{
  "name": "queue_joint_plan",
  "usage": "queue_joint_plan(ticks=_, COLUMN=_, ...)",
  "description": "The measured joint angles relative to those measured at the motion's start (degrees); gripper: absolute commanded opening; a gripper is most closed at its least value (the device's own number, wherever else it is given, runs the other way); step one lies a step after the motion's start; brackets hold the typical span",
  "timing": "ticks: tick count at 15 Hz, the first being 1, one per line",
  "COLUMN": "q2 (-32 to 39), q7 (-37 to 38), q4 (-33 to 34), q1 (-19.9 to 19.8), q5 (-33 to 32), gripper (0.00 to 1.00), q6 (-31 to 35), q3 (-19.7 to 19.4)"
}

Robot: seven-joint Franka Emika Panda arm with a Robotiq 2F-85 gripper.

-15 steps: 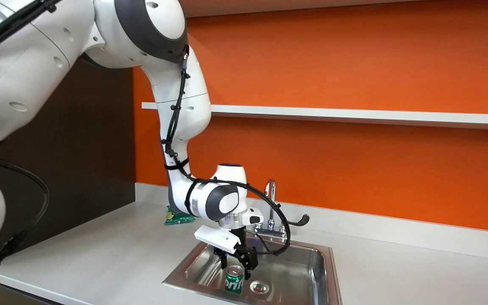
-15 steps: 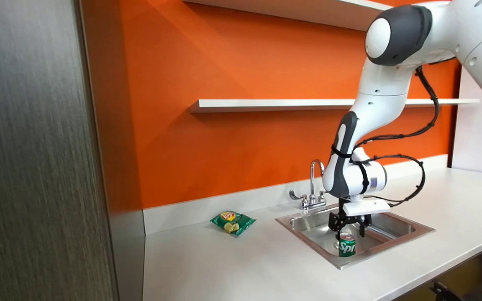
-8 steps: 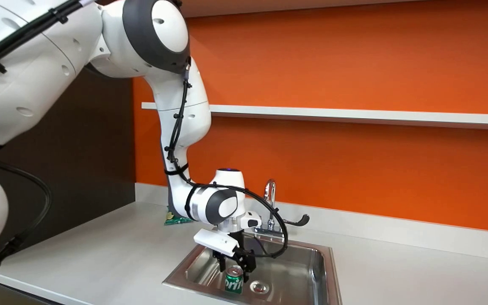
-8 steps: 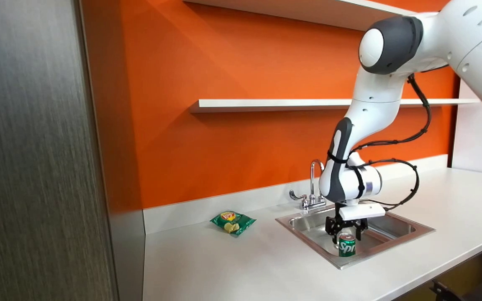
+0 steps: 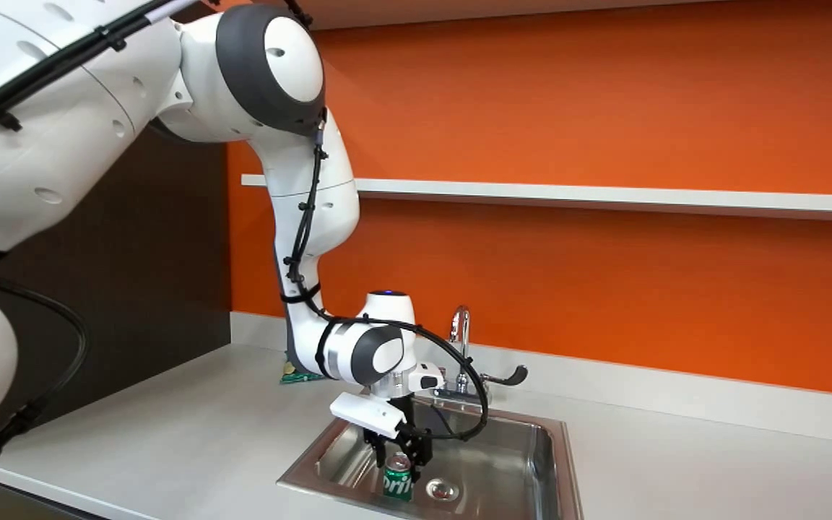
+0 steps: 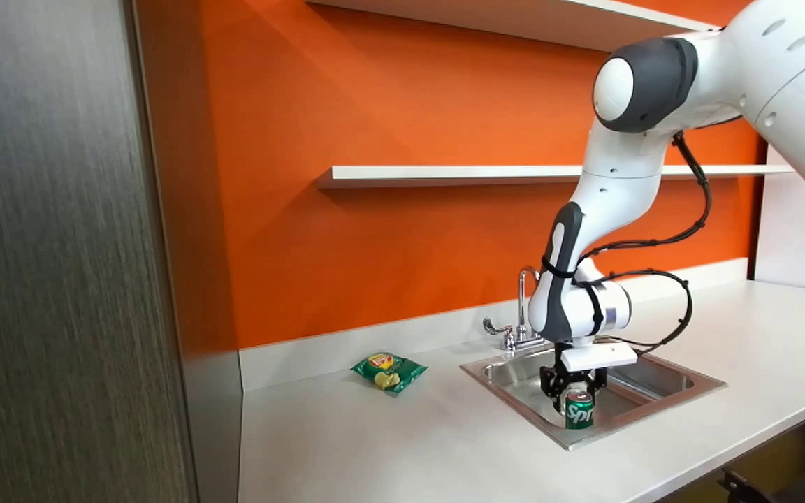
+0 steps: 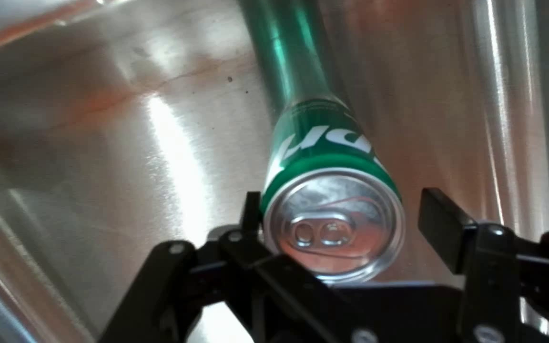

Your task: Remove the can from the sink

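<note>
A green Sprite can with a silver top (image 5: 397, 486) stands upright in the steel sink (image 5: 495, 462). The can (image 6: 578, 412) and sink (image 6: 706, 383) also show in the other exterior view. In the wrist view the can (image 7: 324, 138) lies between the fingers of my gripper (image 7: 343, 219). The gripper is open. Its left finger is at the can's edge, touching or very near; a clear gap separates the right finger from the can. In both exterior views the gripper (image 5: 398, 469) (image 6: 576, 397) reaches down into the sink around the can's top.
A chrome faucet (image 5: 461, 347) (image 6: 523, 307) with a lever handle stands behind the sink, close to the arm. A green chip bag (image 6: 388, 370) lies on the counter (image 6: 374, 447). A drain (image 5: 443, 490) is beside the can. A white shelf (image 5: 604, 195) runs along the orange wall.
The arm has moved down, bringing the fingers lower around the can's top. It has also shifted slightly sideways, to the left in both exterior views. The can has not moved.
</note>
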Motion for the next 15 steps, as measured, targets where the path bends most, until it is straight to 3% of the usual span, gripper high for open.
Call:
queue_joint_plan(ticks=2, q2=0.2, q7=0.1, q4=0.2, q1=0.0, q5=0.0, gripper=0.38, q6=0.0, q3=0.0)
queue_joint_plan(ticks=9, q2=-0.6, q7=0.3, q4=0.1, q1=0.6, q5=-0.1, gripper=0.38, q6=0.0, q3=0.0)
queue_joint_plan(ticks=15, q2=-7.4, q7=0.5, q4=-3.4, q1=2.7, q5=-0.7, gripper=0.38, q6=-0.5, q3=-1.0)
